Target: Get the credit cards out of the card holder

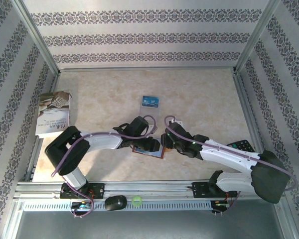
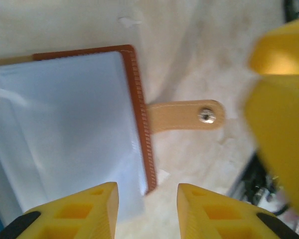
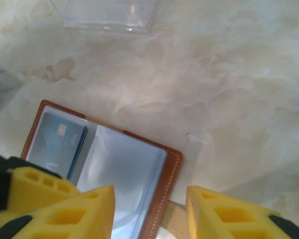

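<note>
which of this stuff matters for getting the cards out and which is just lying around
Job: card holder, blue credit card in its sleeve, another blue card on the clear sheet.
Lying about: clear sheet, booklet, black remote.

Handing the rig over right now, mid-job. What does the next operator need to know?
Left gripper: open, holding nothing, hovering at the holder's tab edge.
Right gripper: open, holding nothing, over the same edge.
Holder: lying open on the table between the arms.
Done: a loose card seems to lie on a clear sheet farther back.
Left: a pocketed card, blue, sits in a holder sleeve; pull it out, then check the other sleeves.
</note>
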